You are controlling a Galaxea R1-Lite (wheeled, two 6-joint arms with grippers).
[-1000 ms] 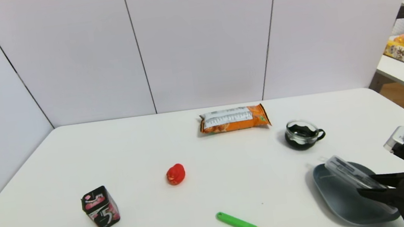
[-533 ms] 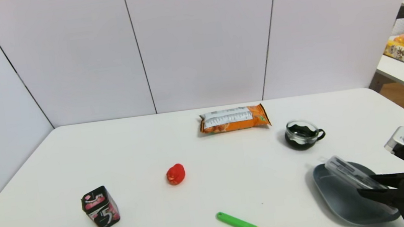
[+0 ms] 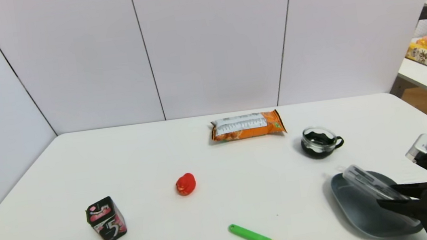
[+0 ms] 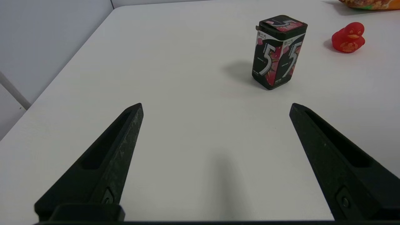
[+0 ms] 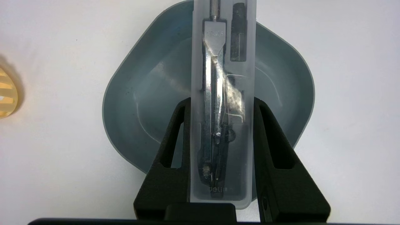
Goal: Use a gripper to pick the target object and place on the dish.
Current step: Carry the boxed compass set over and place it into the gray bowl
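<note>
Two fingers of the right gripper [image 5: 222, 103] clamp the long sides of the case [image 5: 223, 103], holding it tilted above the dish [image 5: 131, 106] near the table's right front corner. The left gripper [image 4: 215, 107] is parked over the table's left side, fingers spread, nothing between them
</note>
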